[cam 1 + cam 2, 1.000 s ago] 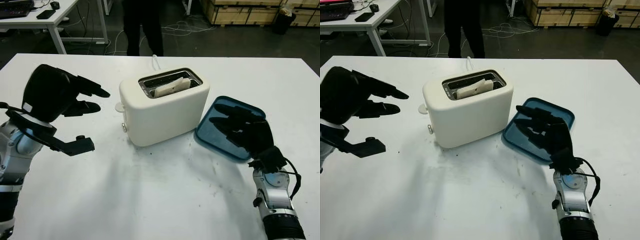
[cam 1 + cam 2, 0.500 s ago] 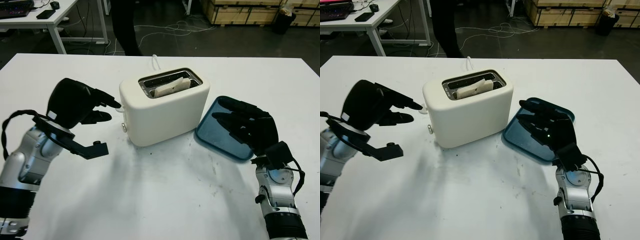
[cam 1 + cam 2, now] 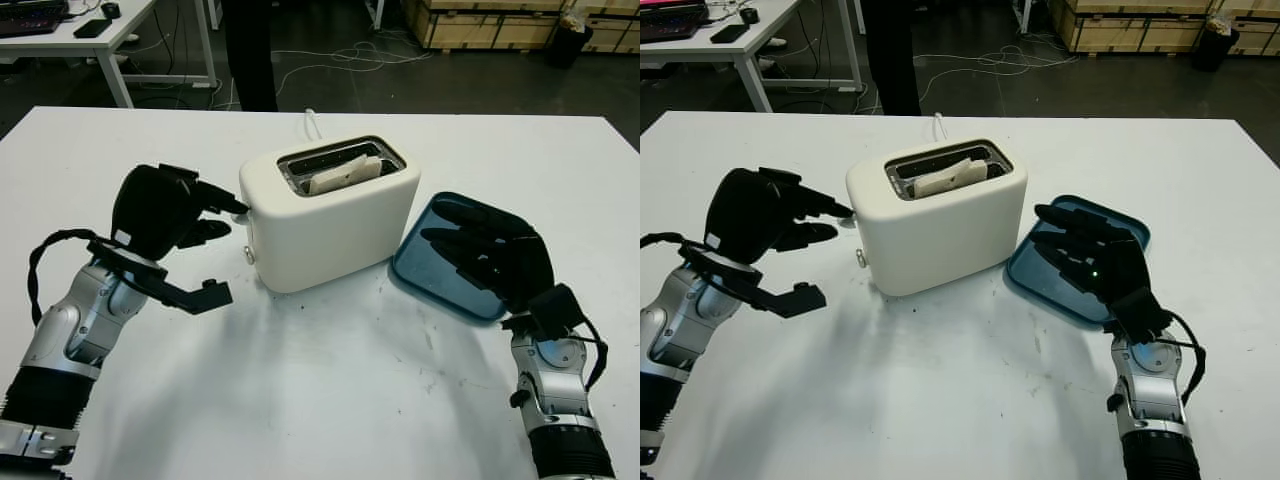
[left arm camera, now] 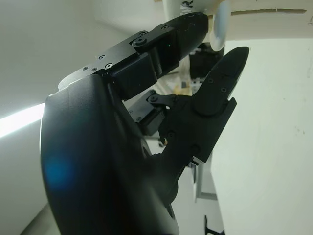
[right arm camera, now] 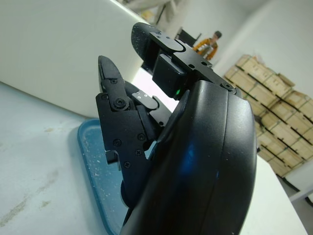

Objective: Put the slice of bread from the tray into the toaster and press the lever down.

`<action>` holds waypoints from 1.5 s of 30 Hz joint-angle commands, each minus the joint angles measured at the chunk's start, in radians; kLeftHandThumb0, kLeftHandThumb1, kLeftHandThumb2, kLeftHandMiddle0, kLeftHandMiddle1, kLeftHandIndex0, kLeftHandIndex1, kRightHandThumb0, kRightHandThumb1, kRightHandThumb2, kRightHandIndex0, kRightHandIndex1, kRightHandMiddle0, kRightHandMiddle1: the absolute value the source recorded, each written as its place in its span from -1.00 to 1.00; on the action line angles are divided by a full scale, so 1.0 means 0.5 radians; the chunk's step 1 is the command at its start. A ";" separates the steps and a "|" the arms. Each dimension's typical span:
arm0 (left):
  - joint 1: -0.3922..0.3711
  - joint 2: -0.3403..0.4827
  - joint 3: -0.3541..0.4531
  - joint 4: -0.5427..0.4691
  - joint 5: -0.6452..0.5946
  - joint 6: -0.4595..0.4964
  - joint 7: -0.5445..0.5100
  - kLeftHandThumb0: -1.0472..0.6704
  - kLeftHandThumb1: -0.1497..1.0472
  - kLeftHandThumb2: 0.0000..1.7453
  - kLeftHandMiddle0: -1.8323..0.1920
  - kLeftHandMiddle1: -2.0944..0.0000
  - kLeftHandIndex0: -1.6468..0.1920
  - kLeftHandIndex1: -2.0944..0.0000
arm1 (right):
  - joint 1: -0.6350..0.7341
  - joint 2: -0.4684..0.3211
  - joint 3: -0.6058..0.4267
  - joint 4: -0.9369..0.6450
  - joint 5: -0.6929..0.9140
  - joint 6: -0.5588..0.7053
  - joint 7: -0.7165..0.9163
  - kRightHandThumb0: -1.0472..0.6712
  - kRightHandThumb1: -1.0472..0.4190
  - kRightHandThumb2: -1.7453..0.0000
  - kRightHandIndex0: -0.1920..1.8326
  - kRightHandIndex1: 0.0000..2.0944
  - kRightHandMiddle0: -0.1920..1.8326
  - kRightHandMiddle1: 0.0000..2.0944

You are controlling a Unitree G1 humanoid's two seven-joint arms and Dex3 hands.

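A white toaster (image 3: 330, 225) stands mid-table with the bread slice (image 3: 345, 172) upright in its slot. My left hand (image 3: 222, 240) is at the toaster's left end. Its upper fingertip (image 3: 234, 207) touches the round white lever knob (image 4: 221, 27), and it holds nothing. The blue tray (image 3: 425, 262) lies against the toaster's right side with nothing on it. My right hand (image 3: 480, 255) hovers open over the tray.
The toaster's white cord (image 3: 312, 122) runs off the table's far edge. A person's legs (image 3: 250, 50) stand beyond that edge. A desk (image 3: 90, 35) is at the back left and wooden crates (image 3: 490, 20) at the back right.
My left hand has moved right and down from the open table to the toaster's lever. My right hand has barely shifted over the tray. The person behind has stepped left.
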 commanded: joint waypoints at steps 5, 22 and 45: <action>-0.046 0.005 -0.012 0.013 0.014 0.021 0.034 0.00 0.36 -0.99 -0.30 -0.01 -0.73 0.97 | -0.022 -0.008 -0.010 0.041 -0.010 -0.073 0.004 -0.03 -0.83 0.94 0.10 -0.72 0.10 -0.99; -0.007 -0.012 -0.050 0.008 -0.020 0.033 -0.013 0.00 0.46 -0.99 -0.38 0.16 -0.76 0.97 | -0.026 -0.017 -0.023 0.078 0.018 -0.115 0.042 0.00 -0.83 0.94 0.06 -0.69 0.09 -1.00; -0.209 0.279 -0.050 -0.123 -0.095 0.039 -0.597 -0.14 0.44 -1.00 -0.45 0.31 -0.78 0.98 | 0.007 -0.044 -0.030 0.035 0.030 -0.086 0.064 0.04 -0.83 0.94 0.02 -0.61 0.09 -1.00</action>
